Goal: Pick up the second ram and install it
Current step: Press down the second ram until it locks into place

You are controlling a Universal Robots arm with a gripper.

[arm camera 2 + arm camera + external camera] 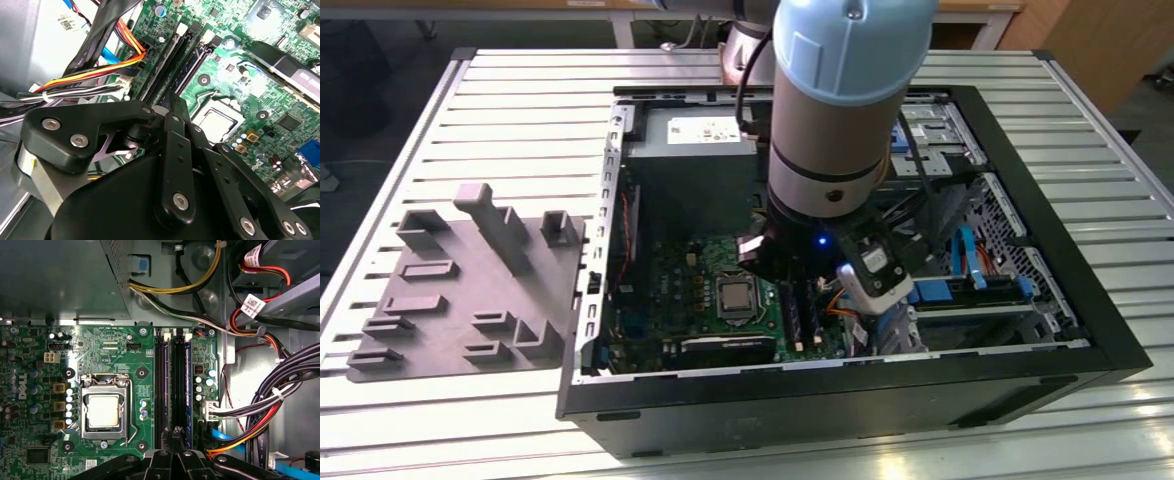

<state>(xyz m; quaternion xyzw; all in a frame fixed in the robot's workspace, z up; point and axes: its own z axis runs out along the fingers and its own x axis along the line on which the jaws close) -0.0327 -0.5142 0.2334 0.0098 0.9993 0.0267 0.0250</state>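
Note:
My arm (834, 120) reaches down into the open computer case (854, 400), over the motherboard's memory slots (803, 315). In both wrist views the gripper (176, 432) (174, 100) has its black fingers drawn together right above the near end of the long black slots (170, 65). A thin bluish strip, the second ram (187, 390), stands edge-on along the slot beside the fingertips. Whether the fingers touch it is hidden by the gripper body, but they do not pinch it.
The processor socket (104, 410) sits beside the slots. The grey power-supply box (694, 150) lies beyond them. Bundled cables (280, 395) crowd the other side of the slots. A grey parts fixture (467, 290) lies on the slatted table at the exterior view's left.

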